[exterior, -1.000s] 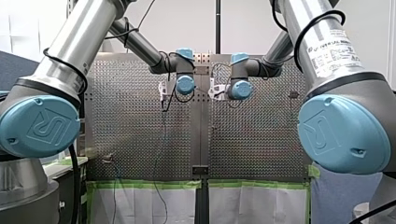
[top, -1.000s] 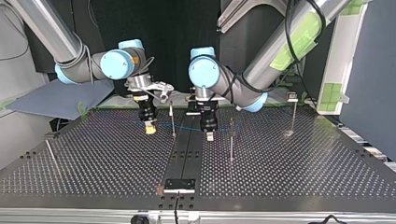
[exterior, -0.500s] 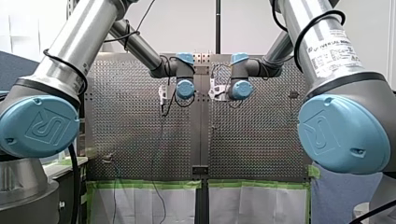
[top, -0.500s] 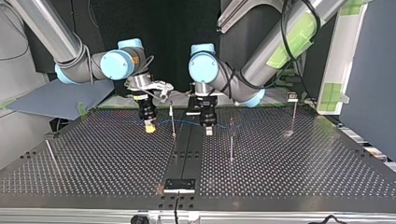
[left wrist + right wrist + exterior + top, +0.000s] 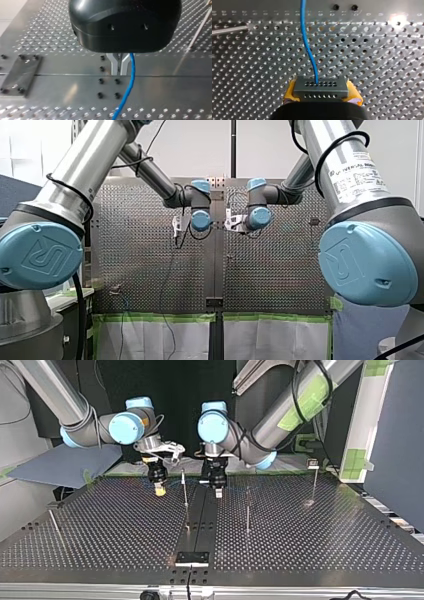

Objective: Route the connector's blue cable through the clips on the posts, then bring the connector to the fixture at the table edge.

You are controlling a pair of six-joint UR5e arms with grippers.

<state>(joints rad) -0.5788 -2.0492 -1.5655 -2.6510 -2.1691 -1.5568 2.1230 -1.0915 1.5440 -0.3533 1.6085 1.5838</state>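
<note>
A: Connector (image 5: pixel 320 86); where is it sitting?

B: Between the yellow pads (image 5: pixel 290 93) of my right gripper (image 5: pixel 160 491); the jaws are pinching it by its two ends, so the cable (image 5: pixel 308 47) is leaving its face freely; it is hanging over the table (image 5: pixel 100 530) toward the far side in the top view, well apart from the fixture (image 5: pixel 192 558).

A: And my left gripper (image 5: pixel 118 72)?

B: Its jaws are pressing nearly together; the cable is coming out right at one finger, so I am judging that they are pinching it, though the contact itself is not showing.

A: Why two holds?

B: One is carrying the connector, the other is guiding the line; a post (image 5: pixel 184 487) is standing between the two grippers in the top view, so they are probably lining the span up with its clip; the clip is too small to make out.

A: Progress?

B: Early, I am judging; the cable is not showing in any clip that I can make out.
</note>
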